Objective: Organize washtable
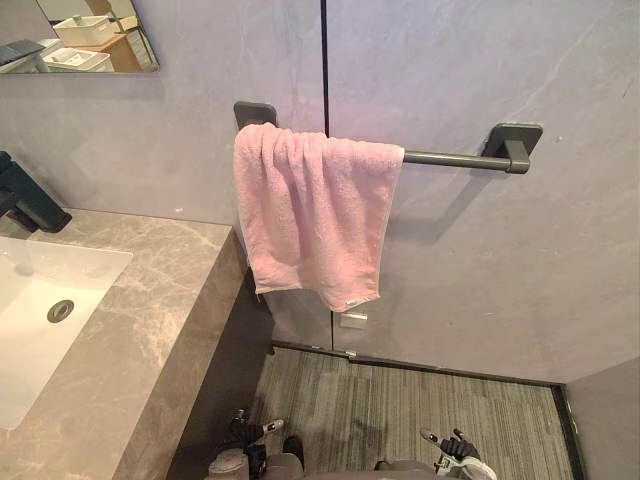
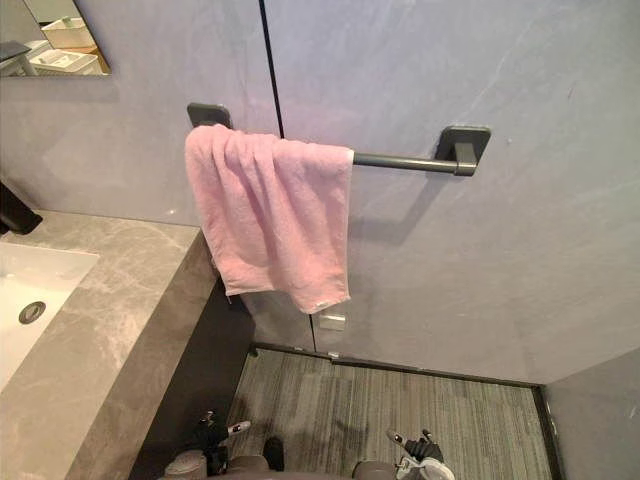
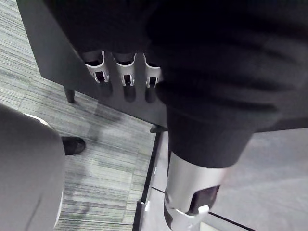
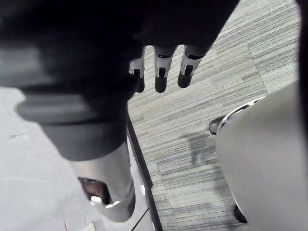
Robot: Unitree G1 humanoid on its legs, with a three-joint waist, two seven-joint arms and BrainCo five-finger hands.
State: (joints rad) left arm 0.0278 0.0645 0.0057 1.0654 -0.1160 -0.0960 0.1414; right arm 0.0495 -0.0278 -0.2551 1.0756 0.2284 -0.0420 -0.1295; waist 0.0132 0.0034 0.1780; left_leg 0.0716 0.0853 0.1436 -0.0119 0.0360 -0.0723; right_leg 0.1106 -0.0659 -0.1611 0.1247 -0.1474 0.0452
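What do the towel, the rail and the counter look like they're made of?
The towel looks like soft pink terry cloth: fuzzy nap, limp folds. The rail is probably metal with a matte dark grey coating: thin, straight, dull sheen. The counter looks like polished grey-brown stone, or an imitation of it: pale veins, soft reflections.

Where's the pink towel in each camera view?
Left eye view: pink towel draped over the towel bar's left end, picture centre.
Right eye view: pink towel left of centre.
Left wrist view: left hand and carpet.
Right wrist view: right hand and carpet.
Shared landmark: striped carpet.
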